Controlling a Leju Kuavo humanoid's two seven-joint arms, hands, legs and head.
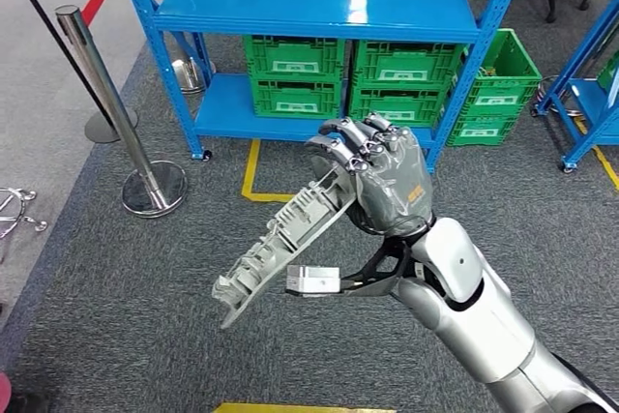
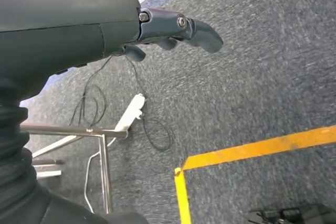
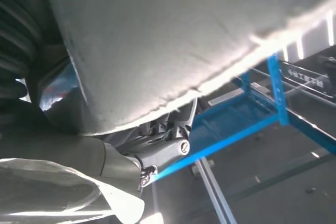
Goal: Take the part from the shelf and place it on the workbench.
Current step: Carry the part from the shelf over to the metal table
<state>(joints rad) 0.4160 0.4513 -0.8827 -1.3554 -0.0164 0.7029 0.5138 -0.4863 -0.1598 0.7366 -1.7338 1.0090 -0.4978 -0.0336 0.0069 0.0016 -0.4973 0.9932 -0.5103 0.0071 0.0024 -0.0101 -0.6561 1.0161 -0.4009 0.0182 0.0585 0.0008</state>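
Part [image 1: 280, 239] held in my right hand [image 1: 379, 181], fingers wrapped over its upper end, long body slanting down-left, free in air above carpet. I judge it light, stiff moulded plastic, ribbed, thin edges; end grip means leverage, so carry slow. Left hand [image 2: 174, 30] empty, fingers loosely extended. Blue shelf [image 1: 313, 2] ahead, green crates [image 1: 296, 74] on its lower level.

The right hand [image 1: 385, 179] covers the upper end of the grey part [image 1: 280, 234]. In the right wrist view the part [image 3: 190, 35] is a close pale blur, its ends cut off. Labels on the green crates [image 1: 296, 74] are too small to read.
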